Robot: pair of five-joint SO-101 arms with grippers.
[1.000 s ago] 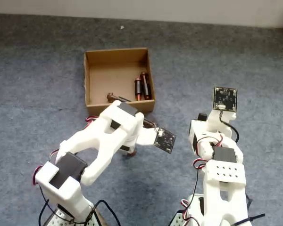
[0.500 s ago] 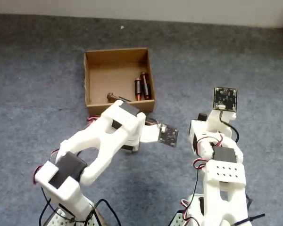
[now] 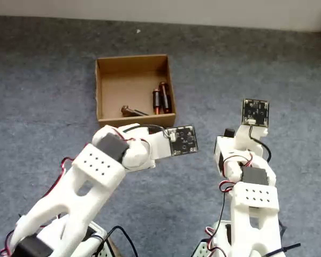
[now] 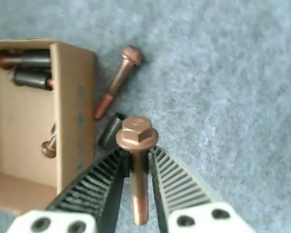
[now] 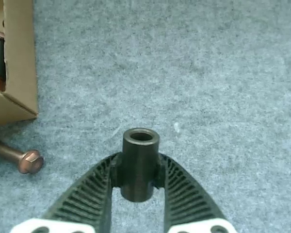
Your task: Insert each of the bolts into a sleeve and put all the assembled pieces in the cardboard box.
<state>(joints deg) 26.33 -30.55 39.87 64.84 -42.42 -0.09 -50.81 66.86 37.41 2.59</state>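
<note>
Bolt (image 4: 137, 138) number one is clamped in my left pincer (image 4: 137, 154). The ribbed jaws are closed on its copper-coloured shank just under the hex head, with the head outward and the threaded end pointing back towards my wrist. My right pincer (image 5: 138, 165) is closed on a black sleeve (image 5: 140, 145), gripped around its middle, with the open bore showing at the outer end.

Just past the tips of my left pincer a spare sleeve (image 4: 110, 130) lies on the grey carpet (image 4: 223, 82), right beside the outer wall of the cardboard box (image 4: 70, 111); I cannot tell whether it touches. A little farther out lies a loose bolt (image 4: 117, 82), flat on the carpet beside the same wall, its threaded tip nearer the box and its head angled away. From my right wrist that bolt shows on the carpet just off the box's corner.

From above, my left arm (image 3: 96, 166) is bent over the carpet just in front of the box's near corner, while my right arm (image 3: 251, 193) stands apart from the box. Inside the box are three assembled pieces (image 3: 160, 99): two lie side by side against the wall nearer my right arm, and one lies along the front wall.
</note>
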